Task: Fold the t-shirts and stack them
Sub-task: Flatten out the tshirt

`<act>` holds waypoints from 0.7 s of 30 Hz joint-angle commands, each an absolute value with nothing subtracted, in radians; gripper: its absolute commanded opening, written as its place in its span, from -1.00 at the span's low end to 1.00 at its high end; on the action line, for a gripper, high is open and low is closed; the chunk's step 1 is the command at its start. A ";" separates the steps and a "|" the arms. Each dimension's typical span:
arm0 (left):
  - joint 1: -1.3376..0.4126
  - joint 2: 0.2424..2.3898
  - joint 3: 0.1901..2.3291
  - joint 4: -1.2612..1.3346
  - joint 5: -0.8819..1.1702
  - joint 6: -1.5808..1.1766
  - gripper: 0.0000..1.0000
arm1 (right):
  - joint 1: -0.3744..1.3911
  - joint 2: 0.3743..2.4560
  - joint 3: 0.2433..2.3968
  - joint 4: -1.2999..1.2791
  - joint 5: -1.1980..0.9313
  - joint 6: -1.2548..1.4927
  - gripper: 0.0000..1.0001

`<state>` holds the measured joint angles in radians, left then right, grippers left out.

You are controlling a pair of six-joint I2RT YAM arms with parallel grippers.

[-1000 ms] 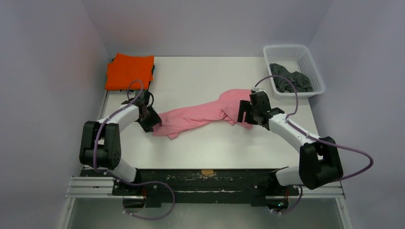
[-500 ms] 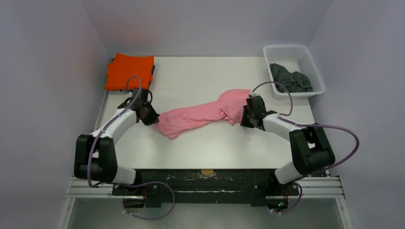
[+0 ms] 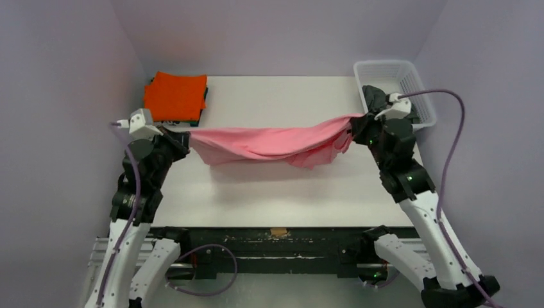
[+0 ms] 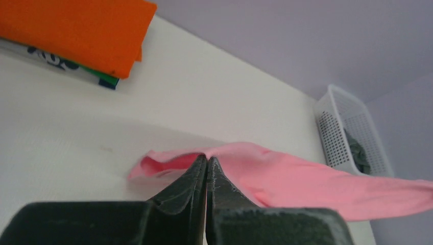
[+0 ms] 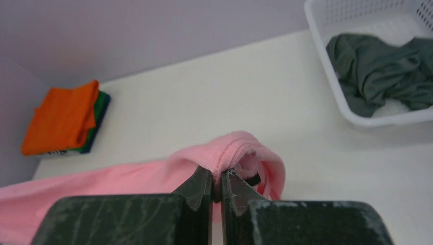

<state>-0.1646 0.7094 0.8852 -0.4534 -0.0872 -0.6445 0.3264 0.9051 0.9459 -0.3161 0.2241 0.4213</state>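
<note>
My left gripper [image 4: 207,160] and right gripper [image 5: 217,176] pinch the pink t-shirt [image 3: 269,142] by opposite edges; it is light, limp cloth and sags between them.

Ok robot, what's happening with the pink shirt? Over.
Left gripper shut on pink t-shirt. Right gripper shut on other end. Shirt stretched between them. Nothing blocking.
</note>
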 commanded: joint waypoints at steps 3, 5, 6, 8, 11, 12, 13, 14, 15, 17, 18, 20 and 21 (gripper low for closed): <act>-0.168 0.449 1.006 -0.391 -0.147 -0.586 -1.00 | 0.325 0.699 1.177 -0.411 0.284 0.384 -1.00; -0.167 0.393 1.059 -0.419 -0.158 -0.575 -1.00 | 0.325 0.656 1.239 -0.416 0.270 0.377 -1.00; -0.167 0.371 1.082 -0.427 -0.160 -0.571 -1.00 | 0.325 0.641 1.271 -0.429 0.264 0.374 -1.00; -0.167 0.332 1.116 -0.421 -0.146 -0.559 -1.00 | 0.325 0.628 1.341 -0.453 0.249 0.367 -1.00; -0.168 0.309 1.172 -0.422 -0.112 -0.556 -1.00 | 0.325 0.636 1.436 -0.488 0.190 0.352 -1.00; -0.167 0.315 1.186 -0.423 -0.106 -0.556 -1.00 | 0.325 0.642 1.457 -0.497 0.173 0.352 -1.00; -0.167 0.324 1.197 -0.425 -0.106 -0.554 -1.00 | 0.325 0.651 1.475 -0.504 0.159 0.351 -1.00; -0.167 0.341 1.208 -0.430 -0.115 -0.553 -1.00 | 0.325 0.664 1.483 -0.507 0.149 0.351 -1.00; -0.168 0.366 1.219 -0.443 -0.134 -0.554 -1.00 | 0.325 0.678 1.488 -0.518 0.162 0.351 -1.00; -0.167 0.430 1.234 -0.473 -0.176 -0.555 -1.00 | 0.325 0.719 1.488 -0.543 0.212 0.351 -1.00; -0.168 0.470 1.237 -0.488 -0.205 -0.555 -1.00 | 0.325 0.752 1.481 -0.556 0.240 0.351 -1.00; -0.168 0.560 1.235 -0.518 -0.261 -0.558 -1.00 | 0.325 0.809 1.462 -0.573 0.286 0.353 -1.00; -0.167 0.607 1.232 -0.536 -0.295 -0.564 -1.00 | 0.325 0.841 1.446 -0.571 0.313 0.353 -1.00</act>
<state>-0.1650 0.4091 1.2404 -0.4519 -0.1711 -0.5808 0.3264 0.6945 1.4860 -0.5091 0.2123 0.3721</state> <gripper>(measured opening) 0.006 0.021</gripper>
